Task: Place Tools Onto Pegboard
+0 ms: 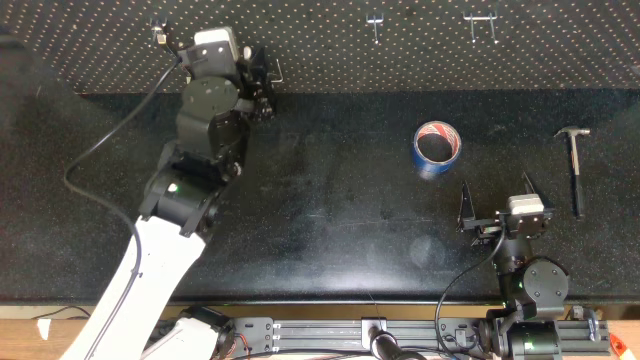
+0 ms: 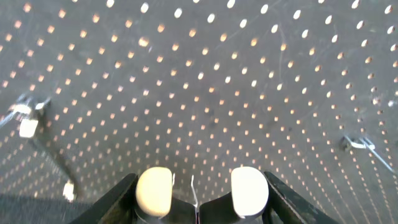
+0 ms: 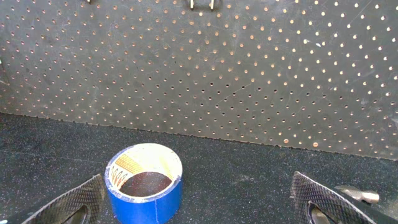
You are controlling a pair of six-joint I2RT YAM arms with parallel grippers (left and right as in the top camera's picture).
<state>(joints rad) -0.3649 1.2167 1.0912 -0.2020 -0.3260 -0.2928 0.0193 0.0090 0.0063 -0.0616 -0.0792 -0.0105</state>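
Note:
My left gripper (image 1: 262,88) is up against the black pegboard (image 1: 330,45) at the upper left. In the left wrist view its black fingers (image 2: 118,200) flank two cream rounded handle ends (image 2: 154,190) of a tool, and a thin metal hook (image 2: 194,194) shows between them. The rest of that tool is hidden. A blue tape roll (image 1: 437,148) (image 3: 144,183) stands on the dark table. A hammer (image 1: 574,168) lies at the far right, its head (image 3: 357,194) just visible. My right gripper (image 1: 497,198) (image 3: 202,208) rests open near the front, in front of the tape, holding nothing.
Bare metal hooks (image 1: 375,22) (image 1: 482,22) hang on the pegboard at upper centre and upper right, and another hook (image 1: 278,70) sits beside my left gripper. Two more hooks (image 2: 25,117) (image 2: 360,144) flank the left gripper's spot. A cable (image 1: 100,150) trails off the left arm.

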